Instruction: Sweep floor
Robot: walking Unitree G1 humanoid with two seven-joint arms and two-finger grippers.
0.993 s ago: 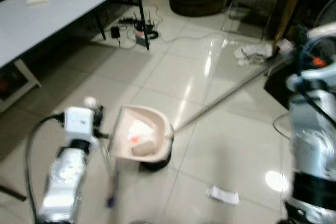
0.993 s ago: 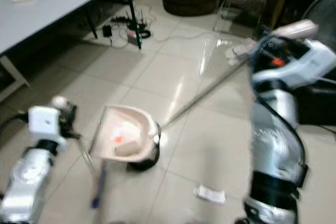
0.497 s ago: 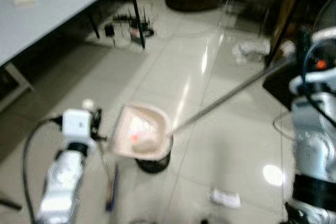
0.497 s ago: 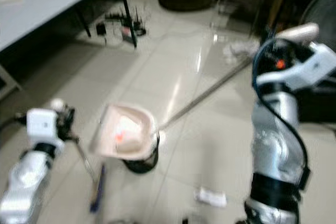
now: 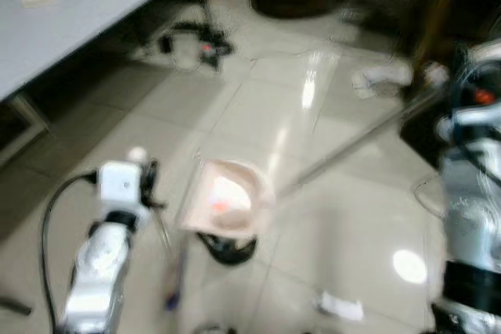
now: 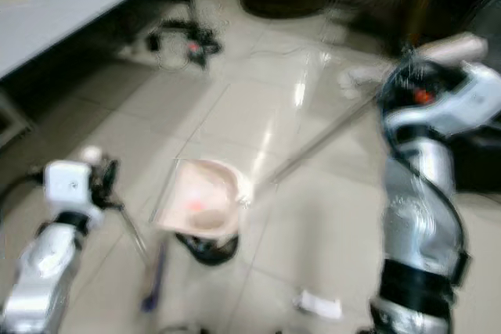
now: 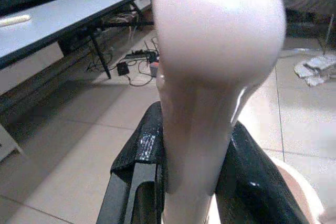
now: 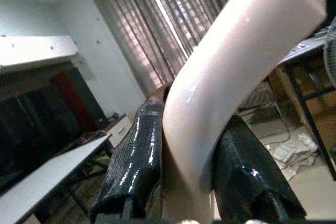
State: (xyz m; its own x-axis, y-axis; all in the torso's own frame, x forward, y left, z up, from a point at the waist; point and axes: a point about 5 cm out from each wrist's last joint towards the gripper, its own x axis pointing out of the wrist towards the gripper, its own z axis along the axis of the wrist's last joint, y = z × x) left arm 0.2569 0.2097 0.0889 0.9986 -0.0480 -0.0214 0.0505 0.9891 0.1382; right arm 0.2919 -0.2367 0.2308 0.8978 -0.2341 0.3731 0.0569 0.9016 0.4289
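A pink dustpan [image 5: 228, 199] hangs tilted just above the tiled floor, with white paper and an orange bit inside. Its long silver shaft [image 5: 352, 143] runs up and right to my right gripper [image 8: 184, 129], which is shut on the shaft's curved pink grip [image 8: 231, 51]. My left gripper [image 7: 193, 140] is shut on the pink rounded top of the broom handle [image 7: 215, 40]. The broom's thin rod [image 5: 163, 236] drops from my left wrist to a blue part [image 5: 171, 296] near the floor. A dark round object [image 5: 227, 249] sits under the dustpan.
A white paper scrap [image 5: 338, 305] lies on the tiles at the front right. More crumpled white paper [image 5: 380, 77] lies at the back right. A grey table [image 5: 78, 13] stands on the left with cables [image 5: 188, 41] beyond it. Dark furniture [image 5: 438, 127] is close on the right.
The whole picture has shifted and blurred, so the camera moved. The dustpan sits slightly further right over the dark round object. Both grippers keep their hold.
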